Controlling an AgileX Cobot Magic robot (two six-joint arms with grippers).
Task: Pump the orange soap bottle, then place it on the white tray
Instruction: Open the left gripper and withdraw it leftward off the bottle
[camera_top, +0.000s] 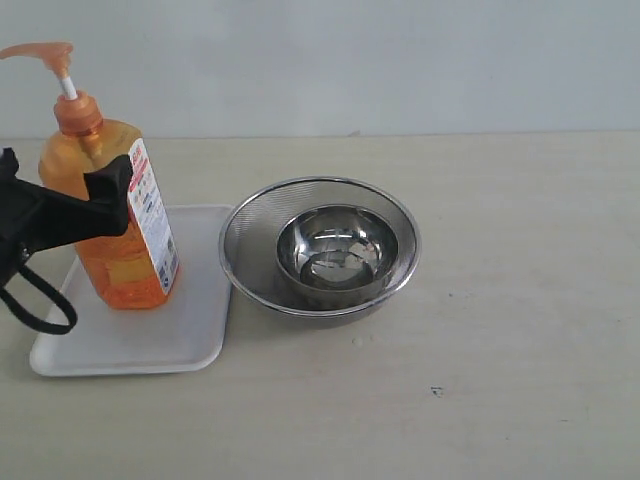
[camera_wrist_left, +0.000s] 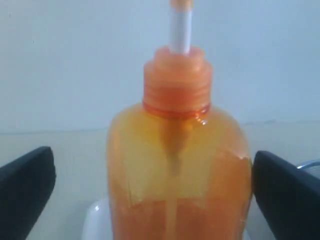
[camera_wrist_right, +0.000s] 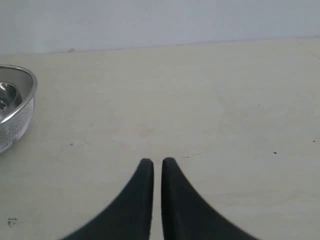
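Left gripper (camera_wrist_left: 154, 190) fingers (camera_wrist_left: 280, 195) gape around the tall translucent orange soap bottle (camera_top: 112, 268), one seemingly touching; a skewed retreat could topple it.

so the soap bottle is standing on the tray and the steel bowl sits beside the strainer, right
Not quite: the soap bottle stands on the tray, but the steel bowl sits inside the strainer, not beside it, as the exterior view shows.

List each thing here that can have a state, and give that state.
orange soap bottle: upright on the white tray, pump stem raised.
left gripper: open, fingers either side of the bottle.
right gripper: shut, empty.
mesh strainer: upright, holding the steel bowl.
steel bowl: upright, looks empty.
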